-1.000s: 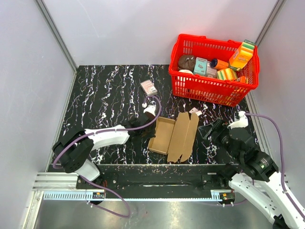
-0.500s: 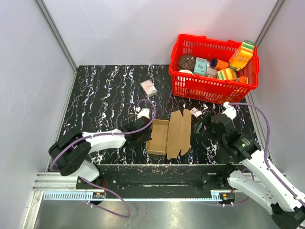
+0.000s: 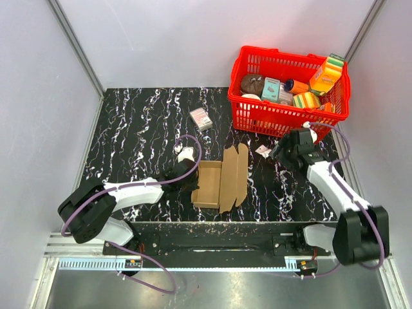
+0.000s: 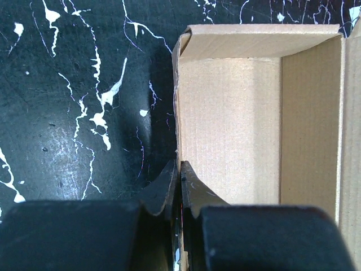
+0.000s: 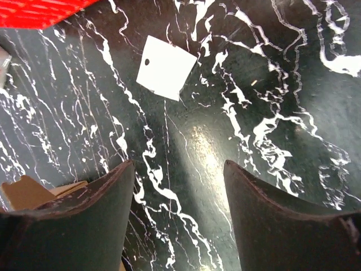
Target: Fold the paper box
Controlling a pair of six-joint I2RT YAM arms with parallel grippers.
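The paper box is plain brown cardboard, lying partly folded near the table's front middle, with its left part forming an open tray and a notched flap on the right. My left gripper is shut on the box's upright left wall; the tray floor shows to its right. My right gripper is open and empty above the bare table right of the box. A corner of the box shows at the left edge of the right wrist view.
A red basket of printed grocery packs stands at the back right. A small white-and-pink carton lies behind the box. A white paper scrap lies just ahead of my right gripper. Grey walls surround the table.
My left gripper has dragged the box left. My right arm has swung back and away from the box, toward the basket.
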